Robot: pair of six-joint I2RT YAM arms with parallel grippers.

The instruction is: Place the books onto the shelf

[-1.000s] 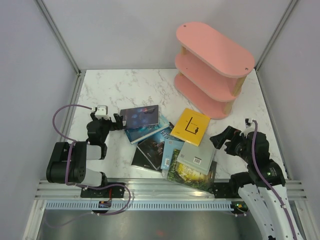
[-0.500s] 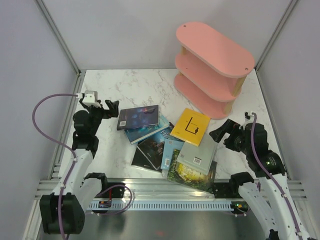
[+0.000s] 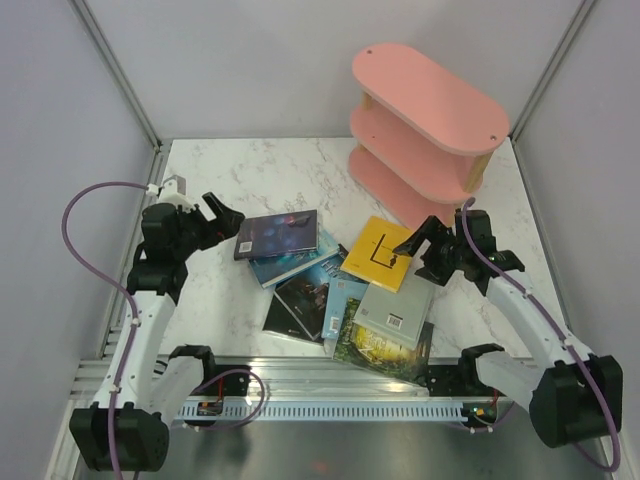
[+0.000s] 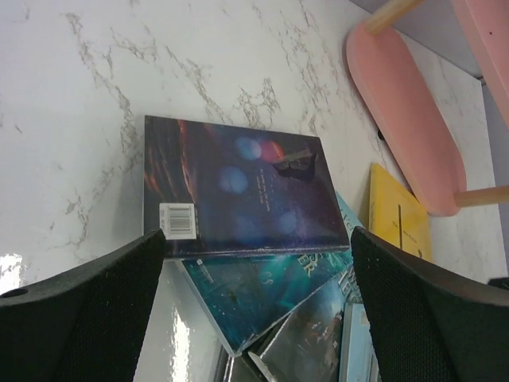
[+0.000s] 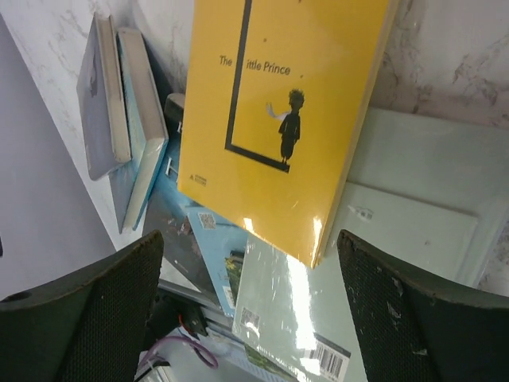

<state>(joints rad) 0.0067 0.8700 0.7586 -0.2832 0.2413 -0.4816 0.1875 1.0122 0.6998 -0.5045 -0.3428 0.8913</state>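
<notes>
All the books are lying in a messy pile on the marble counter right now. Closest to the arms, the green-yellow landscape book is sitting at the bottom of the heap, on the near side of the yellow book. The grey book is resting on top of it, with its far corner tucking under the yellow book. Near-left of the yellow book, the black book is lying at a tilt. The light blue book is wedged between it and the grey one.

The right gripper is hovering over the yellow book's right edge, its jaws spread wide and gripping nothing. From the wrist camera the cover is filling the gap between them, though I can't tell if they're touching it.

Just left of the yellow book, the teal book is peeking out from under the dark purple-blue book. Well to the left of the yellow book, the left gripper is hanging just beside that purple-blue book's short edge, jaws wide and empty too.

Farthest back, beyond the yellow book and to its right, the shelf is standing upright, its bottom pink board close to the yellow book's far corner.
</notes>
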